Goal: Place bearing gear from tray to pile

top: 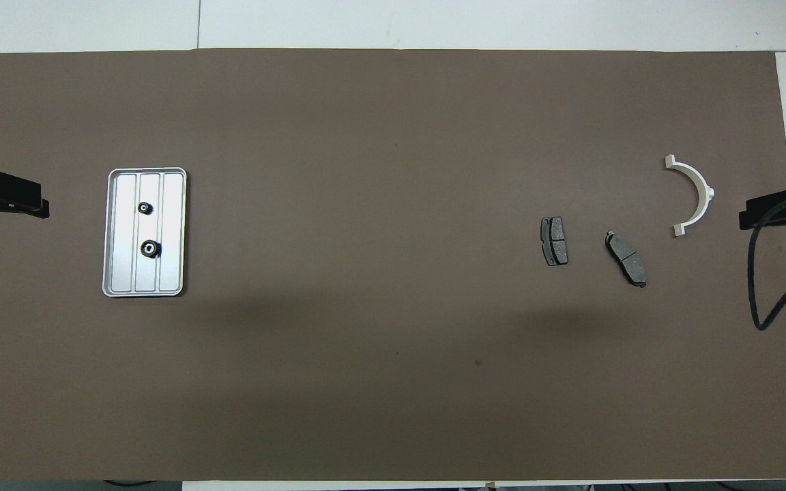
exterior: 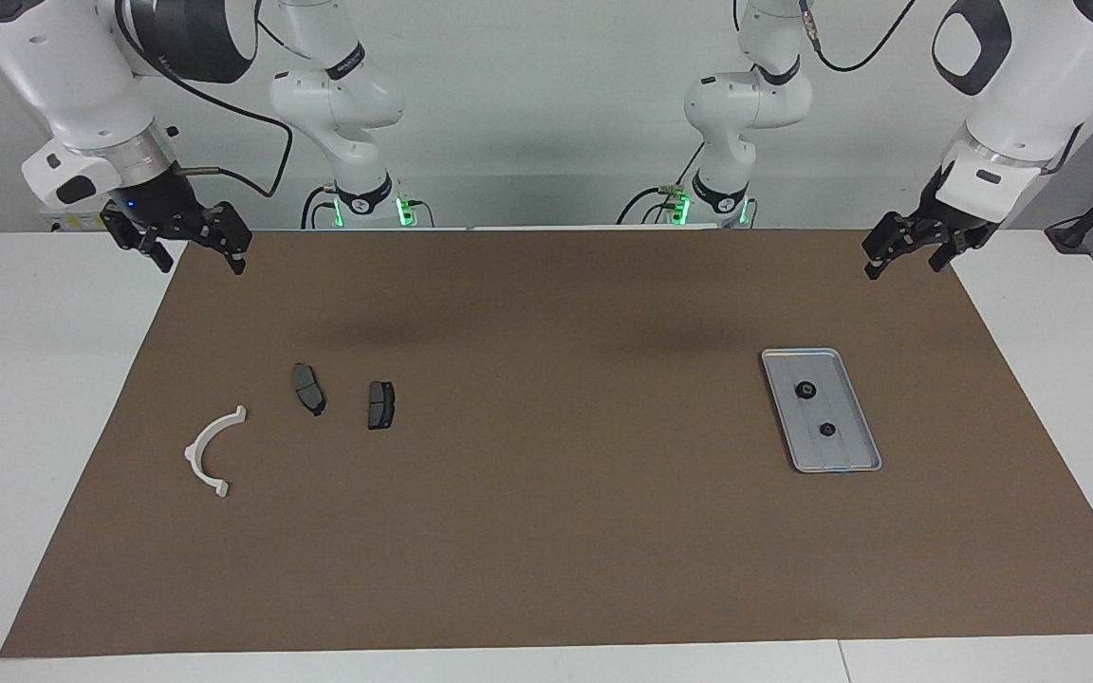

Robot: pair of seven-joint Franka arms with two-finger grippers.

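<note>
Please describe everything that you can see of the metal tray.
The tray is a flat rectangle of silver-grey metal with rounded corners, a low raised rim and a ribbed floor. It lies flat on the brown mat, toward the left arm's end of the table. Two small dark bearing gears lie in it, apart: one nearer to the robots, one farther. No gripper touches it.

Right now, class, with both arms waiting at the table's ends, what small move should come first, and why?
Probably the left gripper should swing over the tray and stop above one bearing gear. Both gears, that one and the second, lie in the tray at the left arm's end; the pile of white bracket and two brake pads lies toward the waiting right gripper.
</note>
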